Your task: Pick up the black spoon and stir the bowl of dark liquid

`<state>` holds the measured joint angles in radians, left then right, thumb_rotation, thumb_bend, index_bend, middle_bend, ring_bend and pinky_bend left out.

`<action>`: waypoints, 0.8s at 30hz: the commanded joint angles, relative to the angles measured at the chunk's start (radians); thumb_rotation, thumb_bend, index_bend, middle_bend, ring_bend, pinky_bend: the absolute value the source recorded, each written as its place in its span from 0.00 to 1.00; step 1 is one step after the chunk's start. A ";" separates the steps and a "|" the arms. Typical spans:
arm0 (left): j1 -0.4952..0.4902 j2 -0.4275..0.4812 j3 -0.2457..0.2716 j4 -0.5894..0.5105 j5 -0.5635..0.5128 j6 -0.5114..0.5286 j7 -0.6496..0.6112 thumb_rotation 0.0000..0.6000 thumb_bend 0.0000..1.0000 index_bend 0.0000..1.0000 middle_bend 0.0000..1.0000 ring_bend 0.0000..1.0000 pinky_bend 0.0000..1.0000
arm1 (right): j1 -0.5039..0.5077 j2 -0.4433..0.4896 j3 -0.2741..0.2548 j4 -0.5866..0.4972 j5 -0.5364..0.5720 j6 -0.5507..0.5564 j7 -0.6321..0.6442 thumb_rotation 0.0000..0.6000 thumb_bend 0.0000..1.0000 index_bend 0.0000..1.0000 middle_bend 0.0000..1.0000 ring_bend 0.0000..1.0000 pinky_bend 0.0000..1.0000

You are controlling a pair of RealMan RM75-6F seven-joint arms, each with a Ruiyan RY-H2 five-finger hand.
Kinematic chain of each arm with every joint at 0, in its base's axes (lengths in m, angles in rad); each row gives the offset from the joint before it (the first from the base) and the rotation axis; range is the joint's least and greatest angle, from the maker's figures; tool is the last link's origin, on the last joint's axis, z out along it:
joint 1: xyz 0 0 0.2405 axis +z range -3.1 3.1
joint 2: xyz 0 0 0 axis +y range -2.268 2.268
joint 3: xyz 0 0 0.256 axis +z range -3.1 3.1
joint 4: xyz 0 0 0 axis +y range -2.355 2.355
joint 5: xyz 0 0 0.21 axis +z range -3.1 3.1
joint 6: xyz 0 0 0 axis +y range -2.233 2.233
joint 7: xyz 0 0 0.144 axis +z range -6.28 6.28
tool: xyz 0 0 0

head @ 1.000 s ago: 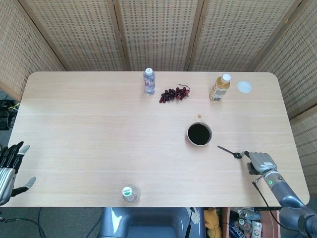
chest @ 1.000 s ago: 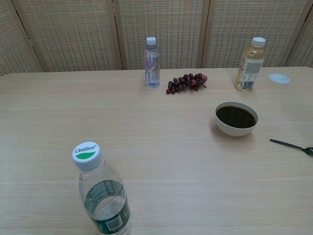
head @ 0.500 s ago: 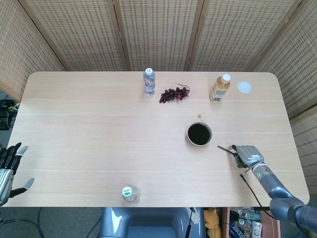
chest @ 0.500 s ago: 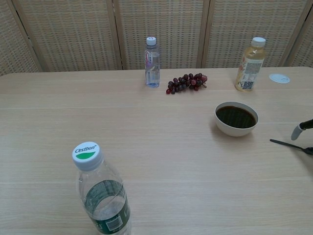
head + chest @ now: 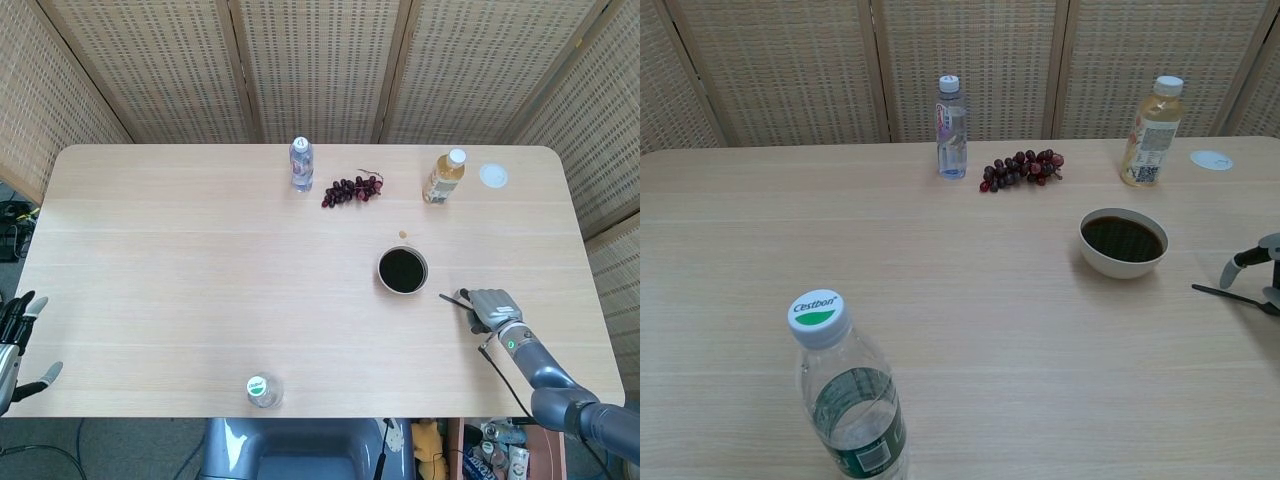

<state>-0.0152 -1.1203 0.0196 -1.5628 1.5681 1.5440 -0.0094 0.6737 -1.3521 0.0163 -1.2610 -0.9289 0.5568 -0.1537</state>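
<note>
A white bowl of dark liquid [image 5: 402,270] [image 5: 1123,240] stands right of the table's middle. Just right of it the black spoon [image 5: 449,298] [image 5: 1220,292] lies flat on the table, with only its thin handle showing. My right hand [image 5: 490,307] [image 5: 1252,262] hovers over the spoon's bowl end and hides it. Its fingers [image 5: 1234,271] are apart, reaching down on either side of the spoon. My left hand [image 5: 15,335] hangs off the table's near-left edge with its fingers spread and nothing in it.
A clear water bottle [image 5: 301,163] [image 5: 951,127], a bunch of dark grapes [image 5: 352,189] [image 5: 1020,168], a yellow juice bottle [image 5: 444,176] [image 5: 1151,132] and a white lid [image 5: 493,176] stand along the far side. Another water bottle [image 5: 264,390] [image 5: 845,400] stands at the near edge.
My right hand has slid left and forward from beside the spoon's bowl end to over it. My left hand has shifted slightly at the near-left edge. The spoon lies where it did.
</note>
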 commanded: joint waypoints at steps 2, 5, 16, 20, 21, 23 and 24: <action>0.000 -0.001 -0.001 0.001 0.000 0.000 -0.001 1.00 0.26 0.00 0.00 0.00 0.00 | 0.003 0.000 -0.005 -0.004 0.006 -0.001 -0.006 1.00 0.85 0.25 0.95 1.00 1.00; -0.001 -0.002 -0.001 0.001 0.002 -0.002 0.000 1.00 0.26 0.00 0.00 0.00 0.00 | 0.006 0.004 -0.013 -0.018 0.002 0.000 -0.015 1.00 0.85 0.25 0.95 1.00 1.00; 0.000 -0.003 -0.001 0.002 0.001 -0.001 0.000 1.00 0.26 0.00 0.00 0.00 0.00 | 0.008 0.029 -0.034 -0.090 -0.003 0.022 -0.042 1.00 0.85 0.25 0.95 1.00 1.00; 0.000 -0.004 -0.001 0.004 0.001 -0.002 -0.003 1.00 0.26 0.00 0.00 0.00 0.00 | 0.005 0.042 -0.050 -0.123 0.000 0.027 -0.053 1.00 0.85 0.25 0.95 1.00 1.00; 0.000 -0.004 -0.002 0.005 0.000 -0.002 -0.003 1.00 0.26 0.00 0.00 0.00 0.00 | 0.004 0.045 -0.053 -0.130 0.000 0.029 -0.055 1.00 0.85 0.26 0.95 1.00 1.00; 0.001 -0.005 -0.002 0.009 -0.001 -0.001 -0.006 1.00 0.26 0.00 0.00 0.00 0.00 | -0.002 0.060 -0.066 -0.160 -0.009 0.038 -0.061 1.00 0.85 0.26 0.95 1.00 1.00; 0.001 -0.006 -0.002 0.010 -0.001 -0.001 -0.007 1.00 0.26 0.00 0.00 0.00 0.00 | -0.005 0.067 -0.070 -0.173 -0.014 0.044 -0.063 1.00 0.85 0.26 0.95 1.00 1.00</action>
<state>-0.0144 -1.1260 0.0177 -1.5531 1.5675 1.5428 -0.0167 0.6742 -1.2972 -0.0440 -1.4148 -0.9354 0.5915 -0.2110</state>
